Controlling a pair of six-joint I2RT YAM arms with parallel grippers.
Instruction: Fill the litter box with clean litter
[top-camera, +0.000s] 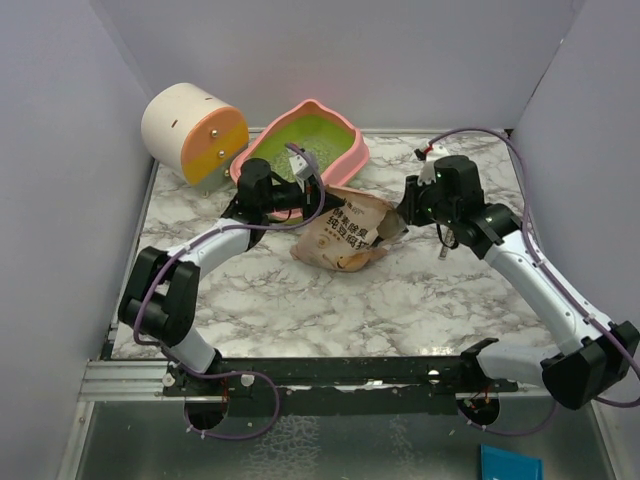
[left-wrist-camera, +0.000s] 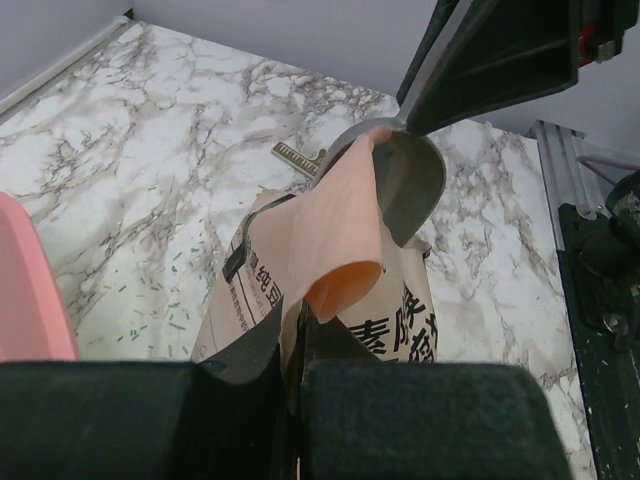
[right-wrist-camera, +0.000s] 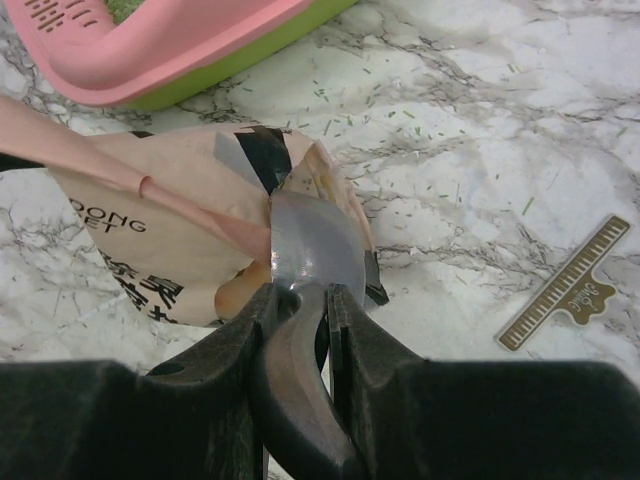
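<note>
left fingers (left-wrist-camera: 130, 420): pressed together, with a fold of the bag's peach inner lip pinched between them.
left gripper (left-wrist-camera: 297, 375): clamped on that lip at the bag's open end; the lip stands pulled up and away from the bag body.
right fingers (right-wrist-camera: 372, 340): partly apart, squeezing the dark handle of the scoop from both sides.
right gripper (right-wrist-camera: 300, 300): holds the scoop by its handle, bowl pointing away from the wrist.
scoop (right-wrist-camera: 310, 245): grey metal bowl sits in the mouth of the bag, touching the peach lip. Cannot tell whether it carries anything.
bag (top-camera: 345, 235): tan, with dark printed characters, lying on the table (top-camera: 400, 300) between the two grippers, mouth towards the right gripper.
litter box (top-camera: 348, 142): pink wavy rim, lime-green inside, at the back of the table just behind the bag.
clean litter (top-camera: 300, 135): pale greenish layer lying inside the box.
stray grains (right-wrist-camera: 330, 95): thin green bits scattered on the marble near the box and bag.
cylinder (top-camera: 195, 130): cream and orange, just left of the box.
ruler tag (right-wrist-camera: 565, 285): gold, flat on the table, right of the bag.
</note>
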